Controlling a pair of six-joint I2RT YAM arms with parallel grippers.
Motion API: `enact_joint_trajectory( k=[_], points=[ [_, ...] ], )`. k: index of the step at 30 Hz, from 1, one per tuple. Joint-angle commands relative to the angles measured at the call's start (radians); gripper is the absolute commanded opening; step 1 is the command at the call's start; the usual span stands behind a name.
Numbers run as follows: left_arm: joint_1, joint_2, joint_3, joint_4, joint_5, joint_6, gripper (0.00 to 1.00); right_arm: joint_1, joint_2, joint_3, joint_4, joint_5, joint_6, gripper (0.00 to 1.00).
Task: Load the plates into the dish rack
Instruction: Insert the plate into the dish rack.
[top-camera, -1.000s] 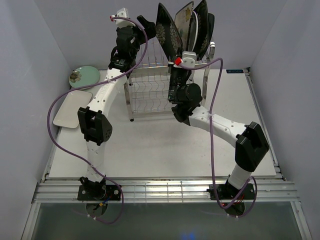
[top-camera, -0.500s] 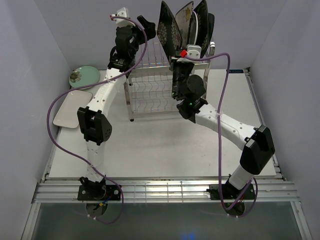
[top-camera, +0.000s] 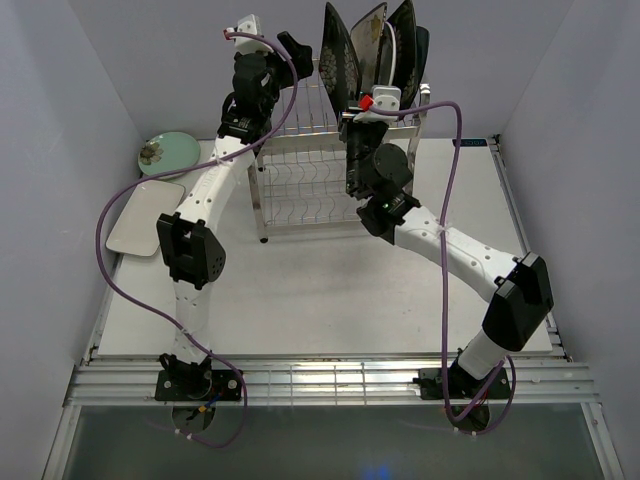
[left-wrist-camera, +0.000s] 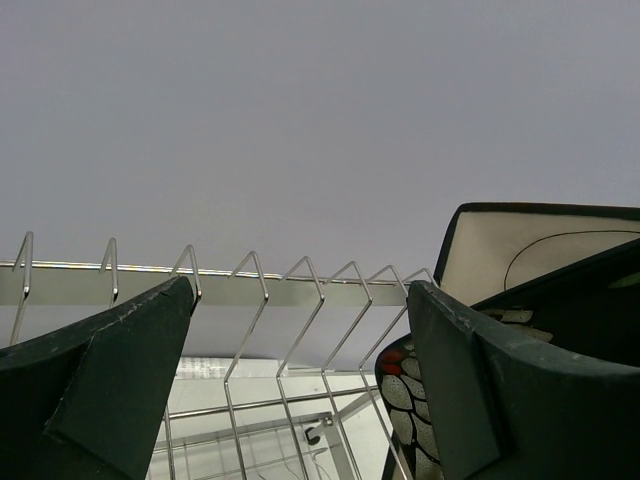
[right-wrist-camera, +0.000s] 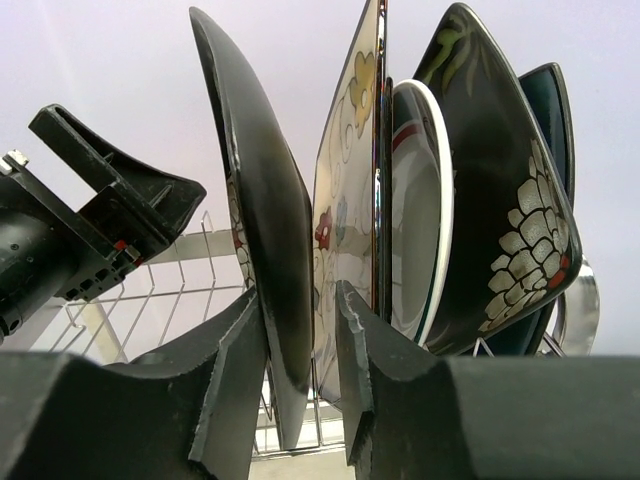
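In the overhead view, the dish rack (top-camera: 300, 180) is seen at the far middle of the table (top-camera: 330, 290), with five plates stood on edge in the right part of its upper tier. The right gripper (top-camera: 350, 118) is placed at the near, lower edge of the leftmost one, a dark floral plate (top-camera: 338, 55), whose long axis is upright. The left gripper (top-camera: 290, 45) is held high over the rack's free left slots. Two plates are left flat on the table, well to the left of the rack: the pale green round plate (top-camera: 170, 152) and the white rectangular plate (top-camera: 143, 217). Both are judged nearer the left arm, down and to its left. In the left wrist view, that gripper's jaws are shown spread wide with nothing between them but bare rack wires beyond. In the right wrist view, the right jaws are seen slightly parted astride the dark plate's edge, a sliver of gap at one finger (right-wrist-camera: 355, 350), so the plate is judged borne by its slot.
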Motion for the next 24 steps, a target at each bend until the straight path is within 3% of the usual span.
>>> enact_joint_trajectory(
  k=[1, 8, 24],
  points=[
    [-0.014, 0.017, 0.032, 0.011, 0.049, 0.005, 0.98, -0.018, -0.048, 0.045, -0.016, 0.031, 0.017, 0.38],
    [-0.027, 0.036, 0.033, 0.045, 0.097, 0.008, 0.98, -0.021, -0.038, 0.068, -0.032, 0.024, 0.023, 0.45],
    [-0.044, 0.027, 0.017, 0.06, 0.086, 0.031, 0.98, -0.041, -0.025, 0.133, -0.125, -0.016, 0.069, 0.45]
  ],
)
